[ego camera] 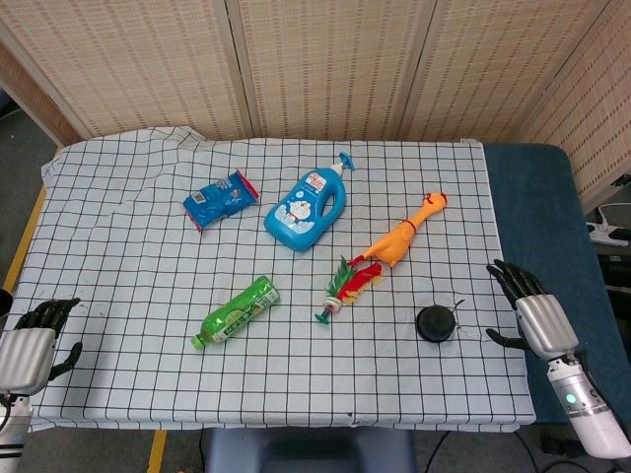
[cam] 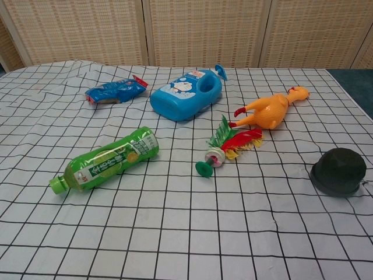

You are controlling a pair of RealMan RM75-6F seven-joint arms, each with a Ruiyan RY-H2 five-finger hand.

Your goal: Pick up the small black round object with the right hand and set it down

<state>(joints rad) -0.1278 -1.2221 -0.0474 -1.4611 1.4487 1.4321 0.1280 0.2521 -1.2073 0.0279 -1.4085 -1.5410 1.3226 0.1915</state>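
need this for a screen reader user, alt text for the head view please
A small black round object lies on a checked tablecloth, just left of the robot's open right hand. Further left lie a yellow rubber chicken, blue detergent bottle and green drink bottle.

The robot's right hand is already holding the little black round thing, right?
No. The right hand is open and holds nothing. The little black round thing lies on the checked cloth, apart from the hand. The head view shows the gap.
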